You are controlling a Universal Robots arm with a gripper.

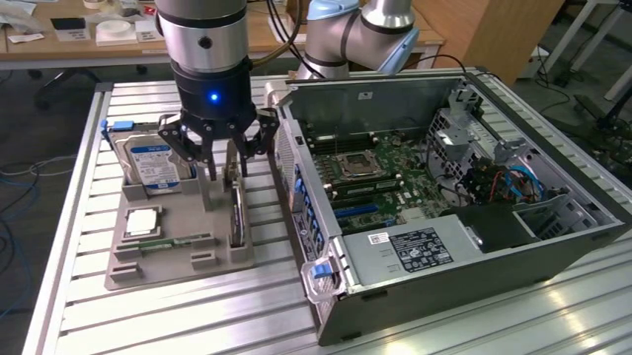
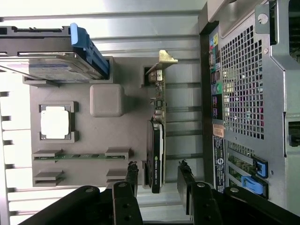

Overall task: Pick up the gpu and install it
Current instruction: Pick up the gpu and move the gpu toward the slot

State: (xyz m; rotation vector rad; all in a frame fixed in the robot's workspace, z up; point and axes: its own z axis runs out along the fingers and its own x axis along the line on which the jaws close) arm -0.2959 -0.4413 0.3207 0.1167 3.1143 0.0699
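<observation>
As the arm drops straight down from above in the exterior view, wrist vertical over the grey parts tray (image 1: 148,268), its gripper (image 1: 223,171) stands with fingers spread and clamped on nothing. The tips are still above the gpu (image 1: 238,213), which sits on edge in its slot along the tray side nearest the open computer case (image 1: 493,275). A silver hard drive (image 1: 153,159) stands upright at the tray's far corner (blue-white label facing out).

Seen from the wrist, the two black fingers (image 2: 132,172) flank the card at its black cooler (image 2: 154,157) end, a gap showing on each side. The silver bracket (image 2: 167,58) is at the card's far end.
</observation>
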